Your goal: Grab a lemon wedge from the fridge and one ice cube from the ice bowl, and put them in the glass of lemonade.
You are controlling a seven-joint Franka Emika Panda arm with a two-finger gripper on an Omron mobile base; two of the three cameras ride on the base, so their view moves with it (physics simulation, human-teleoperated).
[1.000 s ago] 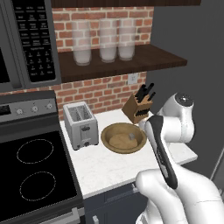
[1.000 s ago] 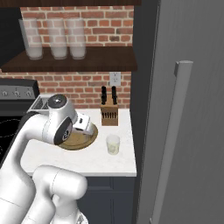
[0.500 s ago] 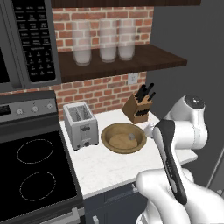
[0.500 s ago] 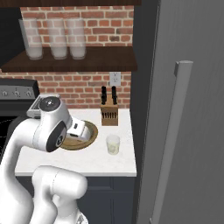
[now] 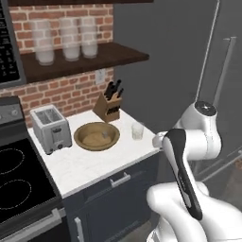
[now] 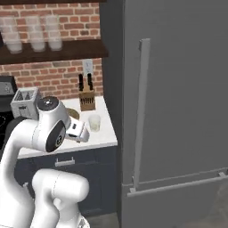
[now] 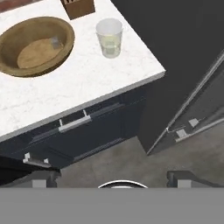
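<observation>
Nowhere any readable writing — hand (image 7: 111, 177) seemingly spread, above the counter edge near glass of lemonade (image 7: 109, 37).

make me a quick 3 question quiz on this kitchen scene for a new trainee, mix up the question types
1. True or false: the fridge door is shut.
2. Multiple choice: what lies inside the ice bowl? A) a lemon wedge B) an ice cube C) a knife
3. Fill in: on the counter, the glass of lemonade stands between the ice bowl and the ____.

Key
1. True; its bar handle lies flat against the closed front.
2. B; a small pale cube sits in the bowl.
3. Fridge; the glass is near the counter's fridge-side edge, with the knife block behind it.
</observation>
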